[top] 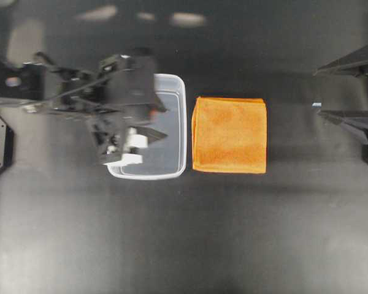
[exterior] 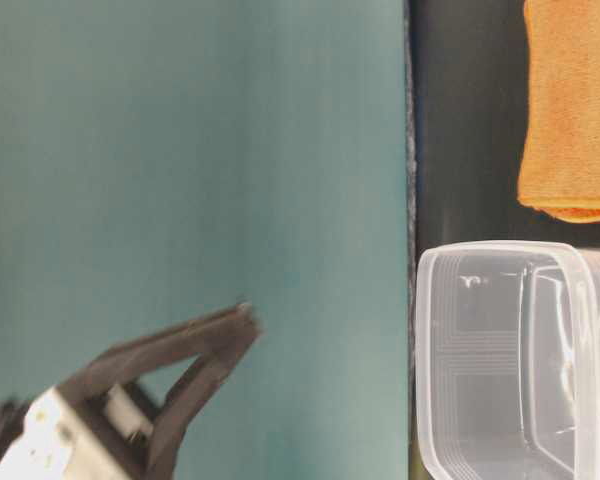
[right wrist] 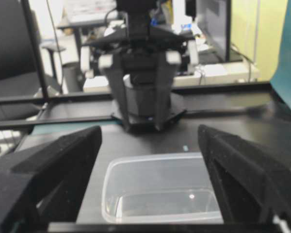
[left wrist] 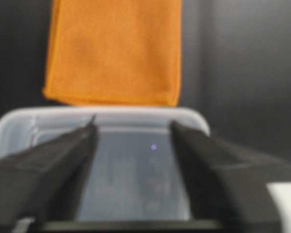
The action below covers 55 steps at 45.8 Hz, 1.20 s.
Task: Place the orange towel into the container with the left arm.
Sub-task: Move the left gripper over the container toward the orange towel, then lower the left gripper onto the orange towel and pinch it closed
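The orange towel (top: pixel 229 135) lies flat and folded on the black table, just right of the container (top: pixel 175 122), a clear tub. My left gripper (top: pixel 165 121) hovers over the tub, open and empty, pointing toward the towel. In the left wrist view the open gripper (left wrist: pixel 134 127) frames the tub (left wrist: pixel 102 116), with the towel (left wrist: pixel 114 51) beyond its far rim. My right gripper (top: pixel 318 92) is open and empty at the right edge, clear of the towel. The right wrist view shows its open gripper (right wrist: pixel 149 133) and the tub (right wrist: pixel 160 189), but no towel.
The left arm's black links (top: pixel 43 92) stretch in from the left edge and cover the tub's left half. In the table-level view the towel (exterior: pixel 575 110) and tub (exterior: pixel 520 360) sit by a teal wall (exterior: pixel 180 150), with a black finger (exterior: pixel 180 365) at lower left.
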Available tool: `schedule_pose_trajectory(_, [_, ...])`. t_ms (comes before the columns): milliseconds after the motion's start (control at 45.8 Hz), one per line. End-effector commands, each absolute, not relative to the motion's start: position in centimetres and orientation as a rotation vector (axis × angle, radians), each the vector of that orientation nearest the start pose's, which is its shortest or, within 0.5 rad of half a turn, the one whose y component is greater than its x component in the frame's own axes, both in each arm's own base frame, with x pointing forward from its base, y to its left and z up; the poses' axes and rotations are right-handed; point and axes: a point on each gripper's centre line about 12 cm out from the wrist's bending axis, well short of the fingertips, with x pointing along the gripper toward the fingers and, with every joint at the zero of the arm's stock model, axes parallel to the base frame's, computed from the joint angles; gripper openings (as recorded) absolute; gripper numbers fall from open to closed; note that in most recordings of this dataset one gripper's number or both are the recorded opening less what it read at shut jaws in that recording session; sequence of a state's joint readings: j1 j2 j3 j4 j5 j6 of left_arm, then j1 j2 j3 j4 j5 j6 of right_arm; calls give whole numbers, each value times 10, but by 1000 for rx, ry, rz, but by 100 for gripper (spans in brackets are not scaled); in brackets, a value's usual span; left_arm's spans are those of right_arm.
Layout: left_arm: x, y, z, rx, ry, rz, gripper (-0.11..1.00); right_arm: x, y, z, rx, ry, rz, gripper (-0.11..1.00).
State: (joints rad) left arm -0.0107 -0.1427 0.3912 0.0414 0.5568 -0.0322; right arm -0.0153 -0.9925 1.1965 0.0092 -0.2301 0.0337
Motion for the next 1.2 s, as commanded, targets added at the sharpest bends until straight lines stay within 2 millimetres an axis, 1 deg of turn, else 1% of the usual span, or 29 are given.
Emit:
schedule_pose_trajectory(0, [415,-1,271,21,828,11,72,193,-4,288,45,-43,-21,76])
schedule_pose_trajectory(66, [430,0,261,24,852,13,84,193,-4,289,45,-46,-21,76])
schedule_pose_trajectory(131, [446,0,250,34,877,9,89,192,-4,291,45,-54,-20,76])
schedule_pose_trajectory(240, [475,-1,230,71,902,-10,88,190,-4,294,45,-68,-20,76])
schedule_pose_trajectory(306, [492,-1,214,95,922,-23,87,189,-4,295,45,-76,-20,76])
schedule_pose_trajectory(393, [512,0,198,121,941,-36,87,187,-4,298,45,-89,-20,76])
schedule_pose_trajectory(546, [534,2,171,144,983,-47,87,183,-4,303,45,-111,-19,76])
schedule_pose_trajectory(721, [547,7,141,146,1020,-46,87,180,-3,306,46,-119,-17,76])
schedule_pose_trajectory(852, [547,7,119,144,1069,-49,87,179,-3,307,47,-111,-15,76])
schedule_pose_trajectory(983, [544,4,101,146,1119,-55,87,178,-2,307,47,-111,-11,76])
schedule_pose_trajectory(1049, [544,3,98,145,1128,-57,87,178,-2,306,45,-109,-11,76])
schedule_pose_trajectory(1114, [544,3,98,149,1125,-59,86,178,-2,307,45,-112,-11,76])
schedule_pose_trajectory(1180, [544,3,99,149,1122,-59,82,177,-2,307,45,-112,-11,76])
